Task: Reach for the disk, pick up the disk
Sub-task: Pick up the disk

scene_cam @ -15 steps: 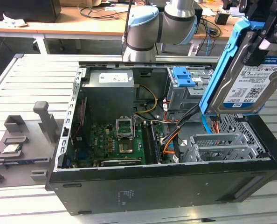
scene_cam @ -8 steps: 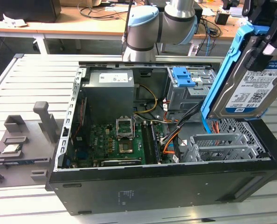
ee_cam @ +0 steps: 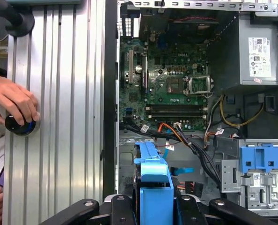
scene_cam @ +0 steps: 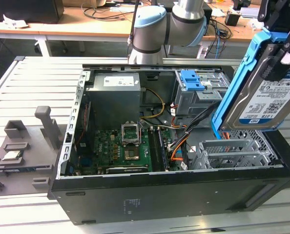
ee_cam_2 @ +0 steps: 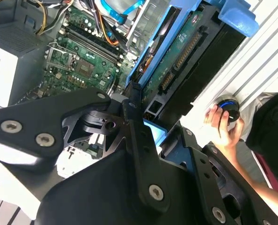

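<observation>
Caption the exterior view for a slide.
Pincer holds the disk lifted above the open computer case.

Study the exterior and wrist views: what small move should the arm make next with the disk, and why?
Probably a short, steady lift straight up. The gripper is shut on the disk, which already hangs above the open computer case, but its lower edge sits near the drive cage. A person's hand rests beside the case, so avoid swinging sideways.

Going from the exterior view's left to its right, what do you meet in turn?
Grey fixture block → power supply → processor socket → blue latch on the drive cage → the disk held up by the gripper.
</observation>
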Controlling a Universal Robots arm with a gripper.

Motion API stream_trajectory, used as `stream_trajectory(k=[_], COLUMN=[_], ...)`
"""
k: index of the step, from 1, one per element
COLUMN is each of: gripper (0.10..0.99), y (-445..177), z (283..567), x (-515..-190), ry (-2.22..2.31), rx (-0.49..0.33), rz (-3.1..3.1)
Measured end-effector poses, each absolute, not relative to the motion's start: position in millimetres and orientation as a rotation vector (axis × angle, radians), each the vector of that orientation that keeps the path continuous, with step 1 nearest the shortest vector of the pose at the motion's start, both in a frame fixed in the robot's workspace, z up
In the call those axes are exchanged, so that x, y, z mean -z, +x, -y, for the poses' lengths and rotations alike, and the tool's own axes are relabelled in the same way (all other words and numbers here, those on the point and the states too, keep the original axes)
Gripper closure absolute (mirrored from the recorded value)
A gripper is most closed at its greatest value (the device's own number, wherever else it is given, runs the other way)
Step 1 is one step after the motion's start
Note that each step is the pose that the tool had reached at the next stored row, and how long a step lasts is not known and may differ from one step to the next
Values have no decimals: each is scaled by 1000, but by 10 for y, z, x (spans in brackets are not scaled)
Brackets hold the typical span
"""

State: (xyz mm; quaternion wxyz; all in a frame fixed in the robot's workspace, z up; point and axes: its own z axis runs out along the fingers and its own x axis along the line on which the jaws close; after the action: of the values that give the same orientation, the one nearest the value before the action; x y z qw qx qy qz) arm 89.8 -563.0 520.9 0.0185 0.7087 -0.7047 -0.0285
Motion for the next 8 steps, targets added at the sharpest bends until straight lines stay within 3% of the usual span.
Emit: stream_trajectory(k=[8], gripper=[722], y=[898], z=[5694], x=[-5135], ry=[2200], rx=[88], rz=[2188])
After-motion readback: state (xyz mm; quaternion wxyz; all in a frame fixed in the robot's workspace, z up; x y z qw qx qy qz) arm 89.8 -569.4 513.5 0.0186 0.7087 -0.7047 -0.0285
